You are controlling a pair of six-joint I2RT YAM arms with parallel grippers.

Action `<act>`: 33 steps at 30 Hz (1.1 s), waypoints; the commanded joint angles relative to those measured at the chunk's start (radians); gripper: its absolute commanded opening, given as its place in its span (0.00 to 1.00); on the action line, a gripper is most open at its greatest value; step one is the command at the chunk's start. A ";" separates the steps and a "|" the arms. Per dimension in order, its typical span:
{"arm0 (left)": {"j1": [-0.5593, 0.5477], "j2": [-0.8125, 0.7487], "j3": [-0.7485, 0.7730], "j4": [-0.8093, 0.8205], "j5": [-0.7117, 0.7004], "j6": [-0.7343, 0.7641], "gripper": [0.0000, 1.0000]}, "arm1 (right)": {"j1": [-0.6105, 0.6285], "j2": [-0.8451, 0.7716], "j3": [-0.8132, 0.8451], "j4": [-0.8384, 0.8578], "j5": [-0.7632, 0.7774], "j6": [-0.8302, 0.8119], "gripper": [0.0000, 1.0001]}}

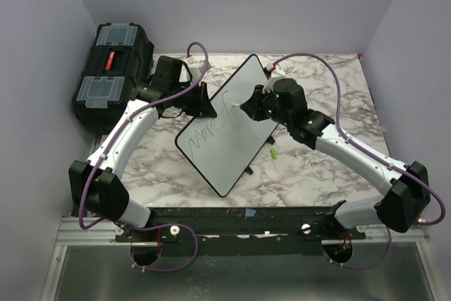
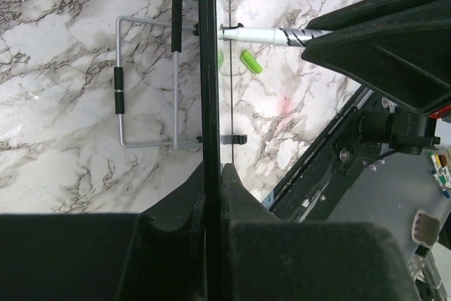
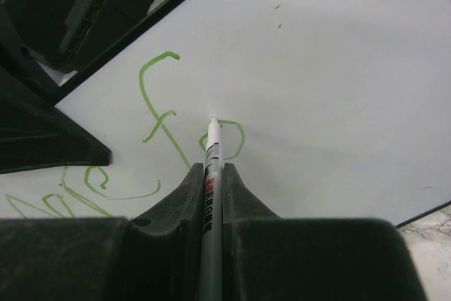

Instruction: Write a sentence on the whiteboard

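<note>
Holding the whiteboard by its thin black rim, the left pincer is closed narrowly on the edge, on the side of the board that faces the toolbox. The board stands tilted on the desk, and a wire stand shows behind it. The right pincer is closed narrowly on a marker. The marker's tip touches the white face of the board, just beside the last green letters of the sentence. A green cap lies on the desk just beside the board, on the side of the right arm.

The board looks thin, stiff and light. Its face is smooth and probably slippery, so the rim seems the correct place to take hold of it. Because it is light, it may rock or slide when the marker presses, so gentle pressure is probably needed. The marker is slim and smooth and could turn between the fingers. The fresh ink will likely smear if anything touches it.
</note>
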 commanded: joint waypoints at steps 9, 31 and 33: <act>-0.028 -0.002 -0.006 0.025 -0.066 0.115 0.00 | 0.005 -0.090 -0.077 0.132 -0.022 0.018 0.01; -0.028 -0.005 -0.007 0.024 -0.061 0.116 0.00 | 0.005 -0.018 -0.036 0.057 0.102 0.035 0.01; -0.029 -0.003 -0.007 0.025 -0.060 0.116 0.00 | 0.005 -0.020 -0.047 0.050 0.099 0.035 0.01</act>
